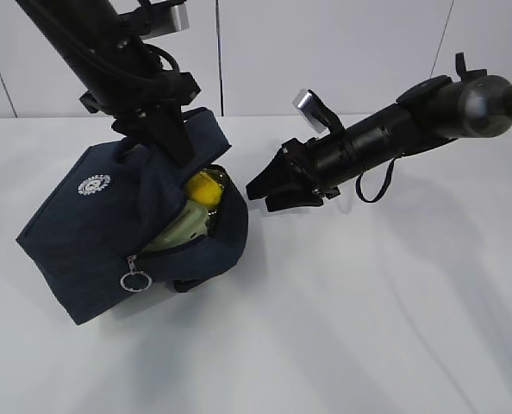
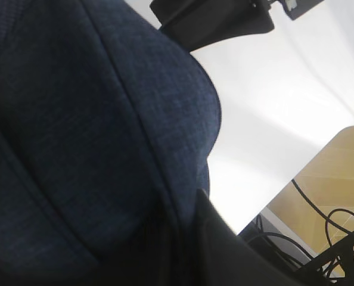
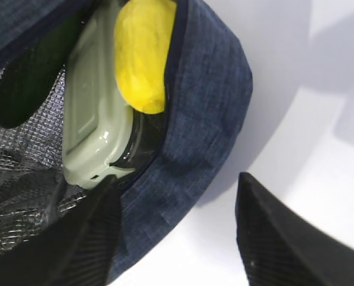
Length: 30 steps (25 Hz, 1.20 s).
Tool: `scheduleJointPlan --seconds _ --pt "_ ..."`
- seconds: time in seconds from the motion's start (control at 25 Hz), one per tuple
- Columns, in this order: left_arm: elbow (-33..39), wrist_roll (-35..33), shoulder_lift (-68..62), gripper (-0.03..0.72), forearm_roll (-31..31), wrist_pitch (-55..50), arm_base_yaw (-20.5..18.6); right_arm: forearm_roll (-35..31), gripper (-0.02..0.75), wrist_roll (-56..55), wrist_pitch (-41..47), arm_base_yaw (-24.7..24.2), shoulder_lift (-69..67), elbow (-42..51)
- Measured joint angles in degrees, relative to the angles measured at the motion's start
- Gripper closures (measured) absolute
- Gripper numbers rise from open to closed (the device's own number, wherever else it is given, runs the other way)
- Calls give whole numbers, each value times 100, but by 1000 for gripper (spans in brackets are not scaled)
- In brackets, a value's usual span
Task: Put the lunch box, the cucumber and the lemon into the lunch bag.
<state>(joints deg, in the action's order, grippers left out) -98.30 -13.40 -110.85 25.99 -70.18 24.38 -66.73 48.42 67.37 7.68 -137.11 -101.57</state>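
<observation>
- Right jaws [image 1: 258, 191] spread, empty, just beside lunch bag [image 1: 92, 250] mouth.
- Lemon [image 3: 142, 56], lunch box [image 3: 96, 113], cucumber [image 3: 28, 77] inside bag, ahead of right jaws.
- Left jaws [image 1: 174, 142] clenched on bag's rim.
- Round white logo [image 1: 93, 184] unreadable.

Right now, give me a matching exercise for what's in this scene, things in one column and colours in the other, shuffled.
Things:
1. lemon
2. lunch box lid
3. lunch bag
4. zipper ring pull

Colours:
A. dark navy
B. silvery metal
C. bright yellow
D. pale sage green

Pairs: 1-C, 2-D, 3-A, 4-B
</observation>
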Motion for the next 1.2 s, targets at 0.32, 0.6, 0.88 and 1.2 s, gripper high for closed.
scheduleJointPlan --seconds 0.32,0.6,0.88,1.2 --pt "0 0 0 682 11 0 0 -289 282 -75 13 292 -387 -4" --pt "0 0 0 682 11 -4 0 -370 462 -54 3 489 -426 -4" --pt "0 0 0 682 11 -18 0 -499 727 -41 3 452 -426 -4" --pt "0 0 0 682 173 -18 0 -670 731 -19 3 260 -212 -4"
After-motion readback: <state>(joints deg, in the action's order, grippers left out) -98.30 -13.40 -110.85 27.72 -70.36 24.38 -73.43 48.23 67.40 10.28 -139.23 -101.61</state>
